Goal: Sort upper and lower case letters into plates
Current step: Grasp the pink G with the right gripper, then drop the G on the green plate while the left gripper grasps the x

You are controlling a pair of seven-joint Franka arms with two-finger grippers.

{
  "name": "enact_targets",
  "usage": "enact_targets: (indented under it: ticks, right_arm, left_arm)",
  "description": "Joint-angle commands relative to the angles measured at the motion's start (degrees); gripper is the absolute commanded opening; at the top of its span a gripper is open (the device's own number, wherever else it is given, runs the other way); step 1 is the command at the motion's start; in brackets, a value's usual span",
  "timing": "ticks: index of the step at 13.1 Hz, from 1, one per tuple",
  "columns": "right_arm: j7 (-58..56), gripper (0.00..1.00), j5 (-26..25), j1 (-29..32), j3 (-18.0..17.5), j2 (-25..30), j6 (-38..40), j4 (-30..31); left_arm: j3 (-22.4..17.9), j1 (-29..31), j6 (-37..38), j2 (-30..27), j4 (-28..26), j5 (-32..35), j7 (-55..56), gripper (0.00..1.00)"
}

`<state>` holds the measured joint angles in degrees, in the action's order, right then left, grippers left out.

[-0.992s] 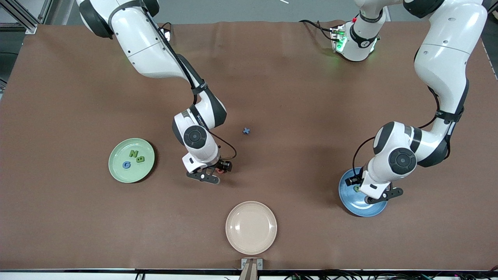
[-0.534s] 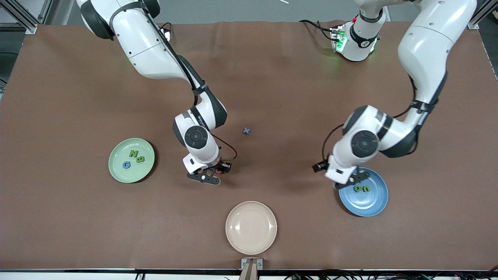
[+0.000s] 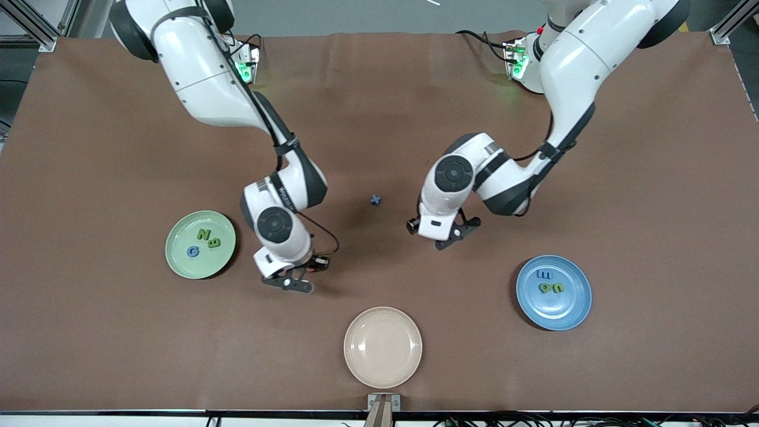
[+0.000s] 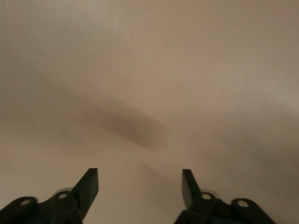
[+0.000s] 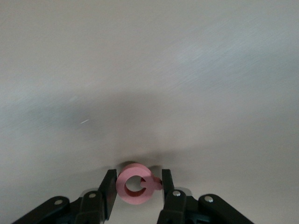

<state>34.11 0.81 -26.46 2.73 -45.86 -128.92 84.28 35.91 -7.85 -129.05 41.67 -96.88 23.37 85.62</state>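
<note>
Front view, right gripper (image 3: 296, 279): it hangs over bare worktop (image 3: 118, 332) between the green plate (image 3: 200, 244) and the beige plate (image 3: 382, 347), having shifted toward the green plate since a second ago.
Front view, left gripper (image 3: 453, 232): it has swung away from the blue plate (image 3: 553, 292) and is now over bare worktop near the blue x (image 3: 375, 200).
Front view, green plate: holds a green N (image 3: 204, 234), a green B (image 3: 214, 242) and a blue G (image 3: 193, 251).
Front view, blue plate: now uncovered, it shows a blue m-like letter (image 3: 543, 274) and two green lower case letters (image 3: 552, 288) touching side by side.
Front view, blue x: lies alone on the worktop between the two arms, the only loose letter seen.
Left wrist view: the fingers (image 4: 88, 186) stand wide apart with nothing between them, only brown worktop below.
Right wrist view: the fingers (image 5: 108, 191) are narrowed onto a pink Q (image 5: 135, 189), lifted clear of the worktop.
Meaning for the task: the left arm's drop-off looks finished, so the x is probably its next target; the Q likely belongs with the capitals in the green plate.
</note>
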Motion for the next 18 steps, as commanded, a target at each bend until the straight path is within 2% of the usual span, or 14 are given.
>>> enact_targets:
  ticks: [1,5,9,13,14,15,16,18]
  right_arm:
    - [-10.08,0.0,-0.89,5.96,-1.06,7.0,4.47,4.21]
    - [-25.56,0.0,-0.89,14.05,-1.06,12.1,3.85,12.38]
    - [-34.36,0.01,-0.98,19.42,-1.06,13.78,-1.49,20.38]
    - [-37.19,0.03,-0.98,22.05,-1.06,13.96,-4.5,23.04]
    - [-37.19,0.18,-0.98,22.33,-1.06,13.96,-4.41,23.3]
    - [-37.1,0.77,-0.98,22.41,-1.06,13.96,-4.15,23.22]
    - [-37.01,1.0,-0.98,22.42,-1.06,14.22,-3.8,22.95]
    - [-36.84,1.0,-0.89,22.33,-1.15,15.18,-3.71,22.52]
  left_arm:
    - [-0.39,-4.17,-3.66,0.51,-0.6,0.71,9.88,0.74]
    - [-1.1,-9.36,-6.57,2.62,-0.07,1.24,24.57,0.67]
    - [-8.46,-19.2,-6.57,3.77,1.86,1.51,36.7,0.64]
    - [-8.92,-20.01,-6.66,4.3,2.48,1.51,42.87,0.63]
    - [-8.92,-20.27,-6.66,4.38,2.48,1.51,43.75,0.63]
    - [-8.92,-20.45,-6.66,4.73,2.92,1.51,44.28,0.63]
    - [-8.92,-20.45,-6.66,5.0,3.36,1.51,44.98,0.63]
    - [-9.01,-21.06,-6.66,5.18,4.15,1.59,46.22,0.62]
